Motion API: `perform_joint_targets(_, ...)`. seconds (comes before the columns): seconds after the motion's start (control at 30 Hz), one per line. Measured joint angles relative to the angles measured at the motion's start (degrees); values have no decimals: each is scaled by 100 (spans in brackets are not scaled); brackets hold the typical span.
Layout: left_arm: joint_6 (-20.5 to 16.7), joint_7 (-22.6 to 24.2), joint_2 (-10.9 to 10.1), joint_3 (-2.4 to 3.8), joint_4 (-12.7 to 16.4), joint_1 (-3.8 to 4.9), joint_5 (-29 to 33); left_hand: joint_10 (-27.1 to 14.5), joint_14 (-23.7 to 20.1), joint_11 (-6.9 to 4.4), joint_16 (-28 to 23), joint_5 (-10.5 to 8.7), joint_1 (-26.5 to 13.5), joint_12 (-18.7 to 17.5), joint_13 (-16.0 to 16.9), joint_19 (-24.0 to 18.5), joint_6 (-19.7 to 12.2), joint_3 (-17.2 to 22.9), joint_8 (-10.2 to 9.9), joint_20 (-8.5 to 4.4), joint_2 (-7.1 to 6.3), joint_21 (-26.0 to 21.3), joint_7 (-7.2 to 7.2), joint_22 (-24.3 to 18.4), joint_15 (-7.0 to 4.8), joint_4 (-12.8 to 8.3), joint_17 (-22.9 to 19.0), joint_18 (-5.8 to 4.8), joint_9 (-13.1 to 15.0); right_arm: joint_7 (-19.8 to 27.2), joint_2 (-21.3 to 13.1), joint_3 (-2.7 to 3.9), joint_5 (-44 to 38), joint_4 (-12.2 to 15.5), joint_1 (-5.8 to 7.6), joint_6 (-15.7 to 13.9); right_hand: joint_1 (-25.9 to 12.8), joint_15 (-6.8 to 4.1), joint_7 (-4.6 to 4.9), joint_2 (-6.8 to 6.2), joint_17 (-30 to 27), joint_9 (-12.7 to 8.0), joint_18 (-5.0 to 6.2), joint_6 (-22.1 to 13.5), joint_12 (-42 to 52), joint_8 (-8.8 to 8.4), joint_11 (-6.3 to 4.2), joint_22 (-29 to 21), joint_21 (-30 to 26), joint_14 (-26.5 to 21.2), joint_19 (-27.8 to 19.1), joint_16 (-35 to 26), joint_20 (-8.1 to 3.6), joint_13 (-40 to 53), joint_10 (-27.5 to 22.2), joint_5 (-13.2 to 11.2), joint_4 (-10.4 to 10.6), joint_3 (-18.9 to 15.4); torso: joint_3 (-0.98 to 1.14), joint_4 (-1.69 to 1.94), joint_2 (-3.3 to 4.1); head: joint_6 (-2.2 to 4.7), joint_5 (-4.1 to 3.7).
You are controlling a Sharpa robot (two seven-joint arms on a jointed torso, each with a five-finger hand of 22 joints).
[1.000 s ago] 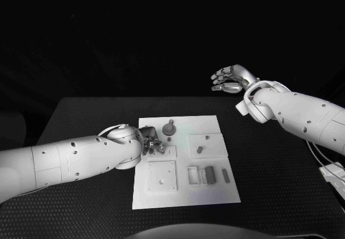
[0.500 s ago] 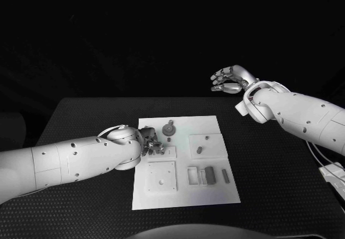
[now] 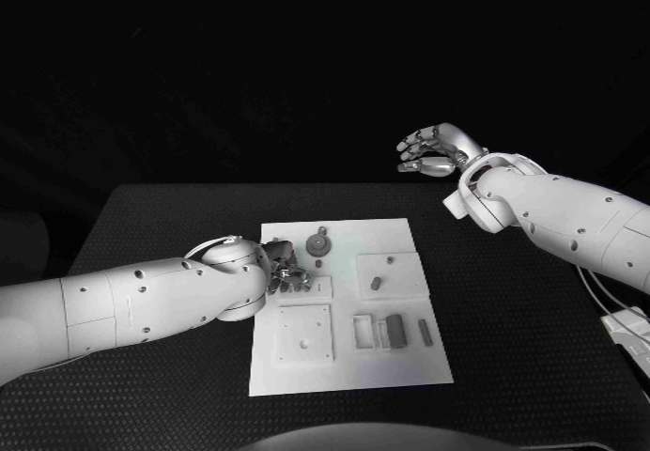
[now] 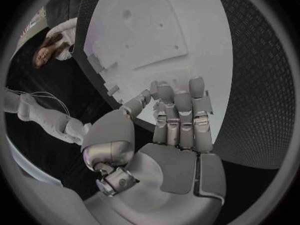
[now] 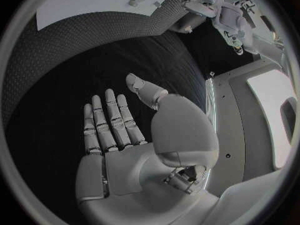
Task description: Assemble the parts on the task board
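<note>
White and flat, the board (image 3: 346, 301) lies in the middle of the black surface (image 3: 149, 235), its long side running away from the robot. Small grey parts sit on it. At the far end a round part with a stem (image 3: 318, 244) rests on the bare plate. To its right a raised square tile (image 3: 383, 274) carries a short upright peg (image 3: 373, 281). Nearer the robot, an open rectangular frame (image 3: 363, 330) stands beside a dark block (image 3: 394, 330), the 2 just touching or nearly so; I cannot tell which. A thin dark bar (image 3: 424, 331) lies just right of the block, apart from it. On the left half of the near end sits a larger square plate (image 3: 305, 333) with holes at its corners and nothing on it.

The left hand (image 3: 285, 266) hangs over the board's left edge, between the round part and the larger square plate. In the left wrist view its fingers (image 4: 181, 110) are drawn close together and bent toward the thumb over the board (image 4: 156, 40); whether a small part is pinched there I cannot tell.

The right hand (image 3: 436, 148) is held low near the far edge of the surface, away from the board. In the right wrist view its fingers (image 5: 107, 122) are straight and spread from the thumb, with nothing in them.
</note>
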Motion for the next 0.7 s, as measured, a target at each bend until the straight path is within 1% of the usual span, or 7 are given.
perform_joint_targets(0.2,-1,0,4,1,-4,0,0,0,0,0,0,0,25,0,0,0,0,-3,0,0,-25,0,0,0,0,35,-6,0,1,0,0,0,0,0,0,6,0,0,0,0,0,0,0,0,0,0,0,0,0,0,0,0,0,0,0,0,0,0,1,-1,0,0,-7)
perform_joint_targets(0.33,-1,0,8,1,-4,0,0,1,-20,0,0,0,33,0,0,-1,-20,-14,0,0,-145,0,23,0,-19,78,-14,0,1,0,0,0,0,0,0,10,0,0,0,0,0,0,0,0,0,0,0,0,0,0,0,0,0,0,0,0,0,0,2,-1,0,0,-12)
perform_joint_targets(0.43,-3,0,8,1,-4,-1,0,1,-21,0,22,1,29,0,0,-1,-12,-26,0,0,-208,0,30,-1,-21,105,-21,0,1,0,0,0,0,-4,0,12,0,0,0,0,0,1,0,0,0,0,0,0,0,0,0,0,0,0,0,0,0,0,3,-2,-1,1,-13)
perform_joint_targets(0.53,-5,1,9,0,-4,-2,0,1,-21,0,22,1,34,0,0,-1,-12,-3,0,0,-213,0,31,-1,-21,129,-21,0,1,1,0,0,0,-5,0,15,0,18,0,0,0,1,0,0,0,0,0,0,0,-19,-21,0,21,-5,0,0,-15,-15,3,-2,-1,4,-13)
perform_joint_targets(0.57,-6,3,9,0,-4,-2,0,1,-21,0,22,17,52,0,0,-1,-12,-3,0,0,-195,0,31,-1,-21,129,-27,0,1,1,0,0,0,-7,0,16,0,18,0,0,0,1,0,0,0,0,0,0,0,-19,-21,0,21,-5,0,0,-15,-15,3,-2,-1,4,-13)
perform_joint_targets(0.63,-6,10,13,0,-4,-2,3,1,-21,0,22,109,97,0,0,-1,-11,23,0,0,-150,0,31,-1,-21,103,-31,0,0,1,1,0,0,-8,0,18,1,18,0,0,1,1,0,0,0,0,0,0,0,-19,-21,0,21,-5,0,0,-15,-15,3,-2,-1,5,-13)
perform_joint_targets(0.7,-5,18,15,0,-4,-2,16,1,-21,0,22,156,111,0,1,-1,-12,37,0,0,-136,0,31,1,-21,89,-30,0,-1,2,3,0,0,-8,0,19,1,18,0,-1,1,1,0,0,0,0,0,0,0,-19,-21,0,21,-5,0,0,-15,-15,4,-2,-1,4,-13)
